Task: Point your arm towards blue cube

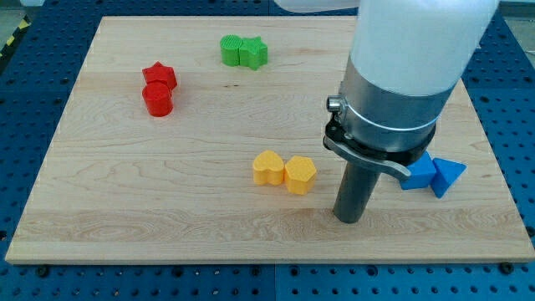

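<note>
The blue cube (421,173) lies at the view's right on the wooden board (167,201), partly hidden behind the arm's grey collar. A blue triangular block (447,176) touches it on its right. My tip (349,219) rests on the board, left of and slightly below the blue cube, a short gap apart. The tip is also just right of the yellow blocks.
A yellow heart (267,168) and a yellow hexagon block (300,174) sit side by side at centre. A red star (159,75) and red cylinder (157,99) are at upper left. Two green blocks (242,51) lie at the top. The arm's white body (418,50) fills the upper right.
</note>
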